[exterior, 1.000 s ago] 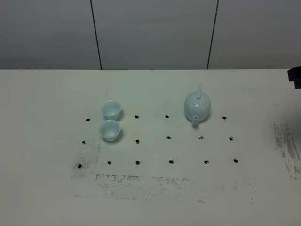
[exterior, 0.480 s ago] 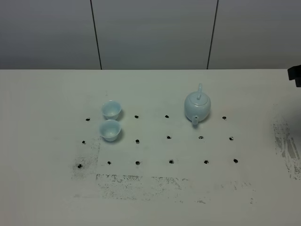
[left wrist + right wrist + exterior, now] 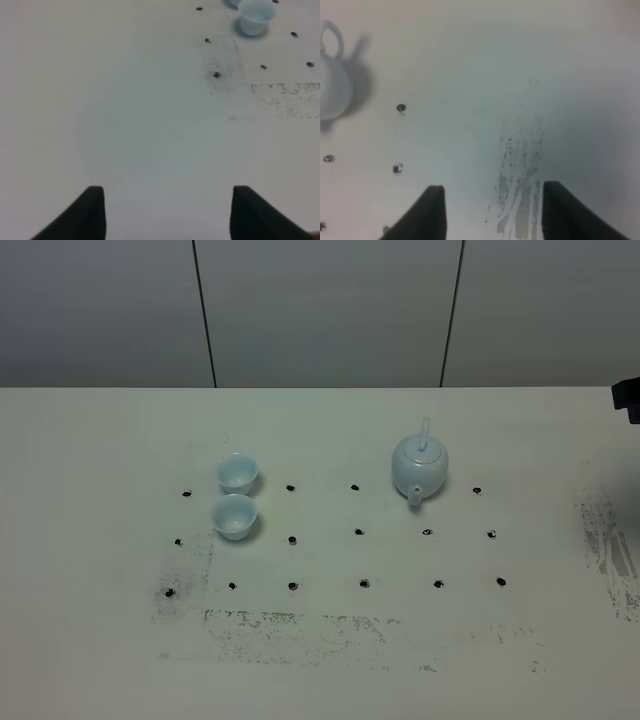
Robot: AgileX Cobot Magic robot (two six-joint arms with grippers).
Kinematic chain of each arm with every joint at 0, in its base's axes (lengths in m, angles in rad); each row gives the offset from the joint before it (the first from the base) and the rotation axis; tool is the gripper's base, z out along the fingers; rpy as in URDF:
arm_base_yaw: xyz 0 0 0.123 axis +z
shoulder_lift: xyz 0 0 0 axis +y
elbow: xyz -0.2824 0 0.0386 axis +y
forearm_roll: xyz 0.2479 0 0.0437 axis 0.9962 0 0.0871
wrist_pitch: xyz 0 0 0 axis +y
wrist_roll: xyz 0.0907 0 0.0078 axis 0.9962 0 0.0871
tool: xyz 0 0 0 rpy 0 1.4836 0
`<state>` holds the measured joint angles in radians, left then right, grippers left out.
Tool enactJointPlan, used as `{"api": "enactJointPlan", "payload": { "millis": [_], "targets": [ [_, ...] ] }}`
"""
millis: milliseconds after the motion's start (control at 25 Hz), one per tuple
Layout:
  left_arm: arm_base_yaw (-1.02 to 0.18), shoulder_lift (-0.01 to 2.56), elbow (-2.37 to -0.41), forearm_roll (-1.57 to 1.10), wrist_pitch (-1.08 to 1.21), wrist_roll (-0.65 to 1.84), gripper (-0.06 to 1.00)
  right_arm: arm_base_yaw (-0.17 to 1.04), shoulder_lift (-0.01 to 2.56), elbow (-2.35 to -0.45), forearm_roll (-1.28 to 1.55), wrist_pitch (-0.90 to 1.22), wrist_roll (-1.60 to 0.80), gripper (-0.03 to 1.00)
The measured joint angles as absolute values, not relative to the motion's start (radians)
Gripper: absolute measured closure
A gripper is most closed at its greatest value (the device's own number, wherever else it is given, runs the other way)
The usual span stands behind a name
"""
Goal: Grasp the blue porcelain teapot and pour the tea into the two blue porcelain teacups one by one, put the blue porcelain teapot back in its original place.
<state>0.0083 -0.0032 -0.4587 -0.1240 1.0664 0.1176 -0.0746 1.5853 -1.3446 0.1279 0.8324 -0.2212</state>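
Note:
The blue porcelain teapot (image 3: 419, 466) stands upright on the white table, right of centre, lid on, spout toward the front and handle toward the back; part of it also shows in the right wrist view (image 3: 331, 90). The two blue porcelain teacups stand close together left of centre, one behind (image 3: 238, 472) and one in front (image 3: 235, 517); both show in the left wrist view (image 3: 255, 18), the back one only in part. My left gripper (image 3: 165, 212) is open and empty over bare table. My right gripper (image 3: 490, 212) is open and empty, well away from the teapot. Neither gripper shows in the high view.
A grid of small black dots (image 3: 359, 532) marks the white table (image 3: 100, 440). Grey scuff marks lie along the front (image 3: 300, 625) and at the right edge (image 3: 610, 550). A dark piece of equipment (image 3: 628, 400) sits at the far right edge. A grey panelled wall stands behind.

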Motion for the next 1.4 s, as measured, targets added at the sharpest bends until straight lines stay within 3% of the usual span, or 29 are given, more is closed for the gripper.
{"api": "enactJointPlan", "payload": {
  "millis": [480, 880, 1400],
  "targets": [
    [0.008, -0.003, -0.459, -0.124, 1.066, 0.118, 0.43, -0.038, 1.585, -1.345, 0.145, 0.839, -0.221, 0.55],
    [0.008, -0.003, -0.458, -0.124, 1.066, 0.118, 0.43, 0.203, 1.655, -1.359, 0.039, 0.705, -0.166, 0.55],
    [0.008, -0.003, -0.458, -0.124, 1.066, 0.118, 0.43, 0.331, 2.176, -1.970, -0.085, 0.832, -0.068, 0.52]
  ]
}}
